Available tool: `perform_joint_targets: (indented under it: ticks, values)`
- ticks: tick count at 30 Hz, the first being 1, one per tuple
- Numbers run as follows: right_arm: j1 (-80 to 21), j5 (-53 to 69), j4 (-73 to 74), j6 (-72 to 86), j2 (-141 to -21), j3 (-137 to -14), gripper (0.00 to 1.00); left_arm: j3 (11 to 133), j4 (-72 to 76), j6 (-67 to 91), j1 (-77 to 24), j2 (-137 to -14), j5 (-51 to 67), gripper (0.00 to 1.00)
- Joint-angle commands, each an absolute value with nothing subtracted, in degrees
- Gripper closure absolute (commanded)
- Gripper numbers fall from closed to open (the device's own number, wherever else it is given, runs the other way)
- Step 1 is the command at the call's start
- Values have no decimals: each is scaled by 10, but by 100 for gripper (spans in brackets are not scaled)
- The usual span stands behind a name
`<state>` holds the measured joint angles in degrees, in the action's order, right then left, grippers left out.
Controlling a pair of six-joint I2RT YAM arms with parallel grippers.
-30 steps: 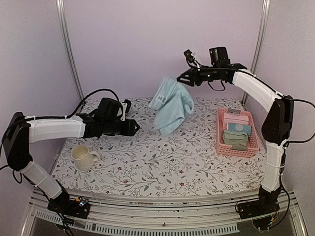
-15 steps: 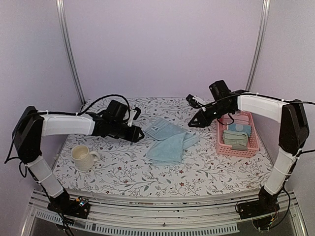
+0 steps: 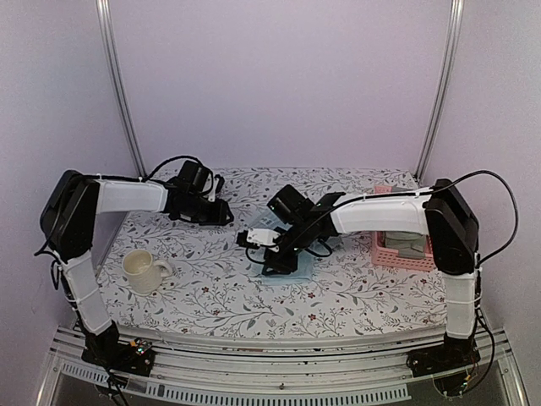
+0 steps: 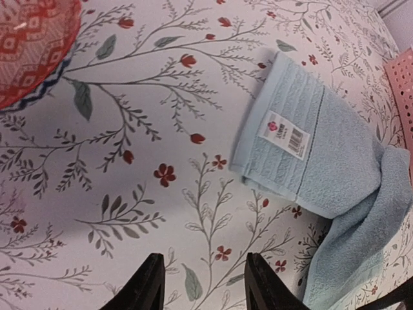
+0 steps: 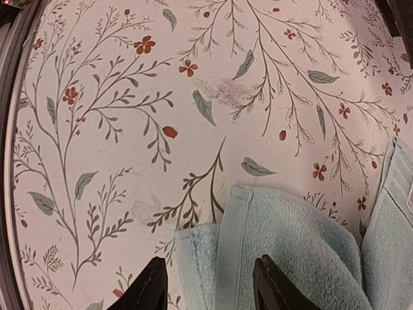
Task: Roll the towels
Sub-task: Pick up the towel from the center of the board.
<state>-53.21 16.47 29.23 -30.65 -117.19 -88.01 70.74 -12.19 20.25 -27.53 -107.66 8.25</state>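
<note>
A light blue towel (image 3: 306,264) lies crumpled and partly folded on the floral tablecloth, mostly hidden under my right arm in the top view. My right gripper (image 3: 272,266) is open and low over the towel's near-left edge; the right wrist view shows its jaws (image 5: 210,287) either side of a folded hem corner of the towel (image 5: 290,245). My left gripper (image 3: 225,215) is open and empty over bare cloth to the towel's left (image 4: 206,287). The left wrist view shows the towel (image 4: 316,161) with a white label (image 4: 284,134).
A pink basket (image 3: 378,245) holding folded towels stands at the right. A cream mug (image 3: 142,271) stands at the front left. A red patterned dish (image 4: 32,39) shows in the corner of the left wrist view.
The right gripper held the towel in the air, let it drop onto the table, then swung down to its near-left edge. The left gripper came down a little.
</note>
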Motion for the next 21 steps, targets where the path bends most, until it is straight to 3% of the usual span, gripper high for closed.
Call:
perform_joint_targets:
  ticks: [1,12,21]
  values:
    - [-540,76,296,-296,-1252,-967,51,660,-123,230,-251,-1025,73,57]
    - [-540,111,390,-269,-1366,-1070,48,606,-118,213,-249,-970,73,56]
    - [-547,125,400,-260,-1329,-1064,41,616,-112,200,-249,-976,86,56]
